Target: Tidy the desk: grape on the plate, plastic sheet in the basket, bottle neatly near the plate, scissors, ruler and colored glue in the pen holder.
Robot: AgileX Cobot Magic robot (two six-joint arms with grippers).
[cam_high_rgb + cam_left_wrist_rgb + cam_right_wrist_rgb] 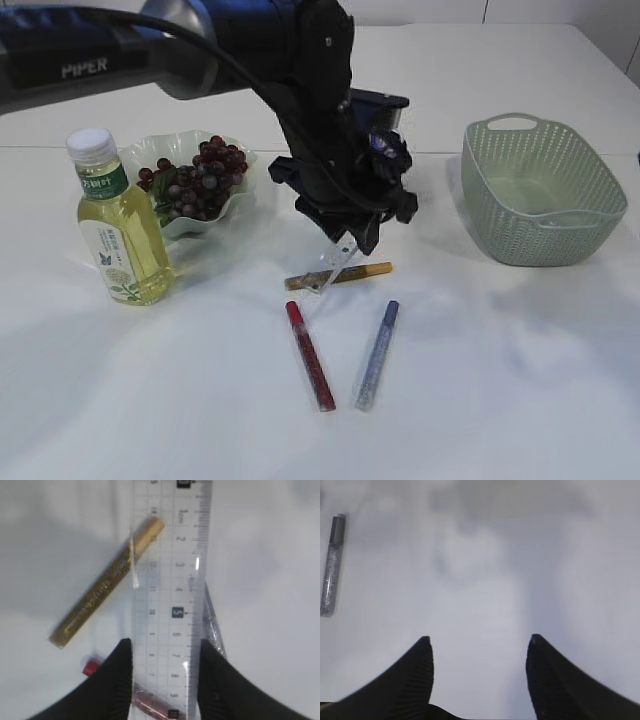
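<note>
A black robot arm (120,50) marked "PIPER" reaches over a white table (500,380). Its left gripper (165,672) clamps a clear plastic ruler (170,580), printed "cm", above a gold glitter-glue tube (107,582). The right gripper (480,672) hangs open and empty.

Lab-like setup: robot arm (200,40) over plain white table (500,380)

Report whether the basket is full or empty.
Empty: the green basket shows only its bare inner walls and floor in the exterior view; no plastic sheet or anything else lies inside.
</note>
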